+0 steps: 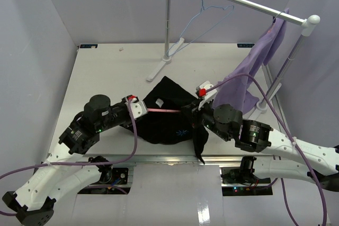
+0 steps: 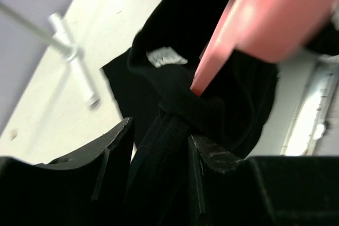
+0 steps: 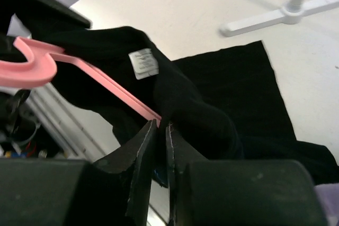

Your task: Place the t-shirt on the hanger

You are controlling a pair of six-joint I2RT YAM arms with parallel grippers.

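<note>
Hanger (image 1: 165, 110), pink plastic, is held almost level above the table (image 1: 100, 72). Its long axis runs straight from the left pincer (image 2: 160, 130) to the right pincer (image 3: 160, 126). The thick hook sits at the left pincer's end, just above those fingers, and is blurred by nearness in the left wrist view. The one bare arm points away from that pincer and dives into the neck opening of the t-shirt (image 1: 161, 128), close by the white label (image 3: 144, 63). The arm's far end goes under black cloth right at the right pincer's fingertips.

The left pincer stands about half apart with a thick twisted band of the shirt's cloth filling the gap, so it looks clamped on cloth. The right pincer's jaws are all but together and appear to nip a thin fold of the shirt where the arm vanishes.

The shirt bunches between the two pincers. A flat panel lies on the table beyond the right pincer, and a narrow strip hangs below that pincer over the table's near edge. The blue star mark (image 1: 180, 133) faces up, nearer the right pincer than the left.
</note>
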